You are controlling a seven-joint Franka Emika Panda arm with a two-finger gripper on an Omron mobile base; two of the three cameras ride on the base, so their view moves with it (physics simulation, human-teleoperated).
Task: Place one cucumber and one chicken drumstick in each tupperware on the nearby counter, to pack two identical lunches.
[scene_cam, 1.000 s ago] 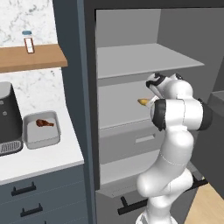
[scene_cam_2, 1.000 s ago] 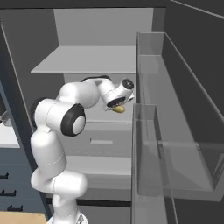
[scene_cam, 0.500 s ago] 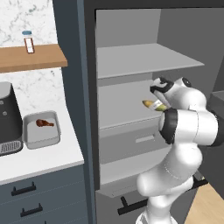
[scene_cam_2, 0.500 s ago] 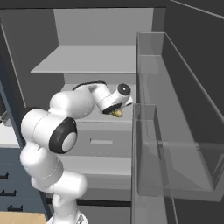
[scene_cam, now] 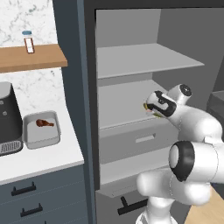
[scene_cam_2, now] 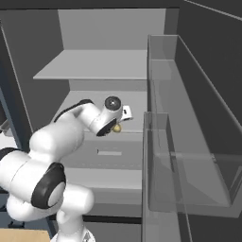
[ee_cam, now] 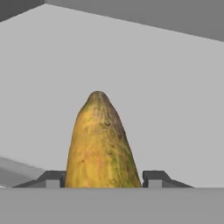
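The cucumber (ee_cam: 101,144) stands in the lower middle of the hand view, yellow-green and tapering to a blunt tip that points up the frame. The pincer (ee_cam: 101,180) is clenched on it: the two dark fingertips (ee_cam: 51,179) sit tight against its left and right sides at the bottom of the frame. Behind it is the plain grey fridge shelf (ee_cam: 175,100).

In the left base view the pincer (scene_cam: 152,108) is right of centre, inside the open fridge (scene_cam: 131,61), just above the middle shelf (scene_cam: 122,103), and a small yellow-green bit of the cucumber (scene_cam: 148,107) shows at its tip. In the right base view the pincer (scene_cam_2: 118,126) is near the centre, with the cucumber (scene_cam_2: 116,128) as a small yellowish spot under the wrist.

At the left of the left base view, a tupperware (scene_cam: 41,129) lies on the white table (scene_cam: 43,157), just beside the dark coffee machine (scene_cam: 8,118). A brown chicken drumstick (scene_cam: 43,123) lies inside it. In the upper left, a small bottle (scene_cam: 28,41) stands upright on a wooden shelf (scene_cam: 30,59).
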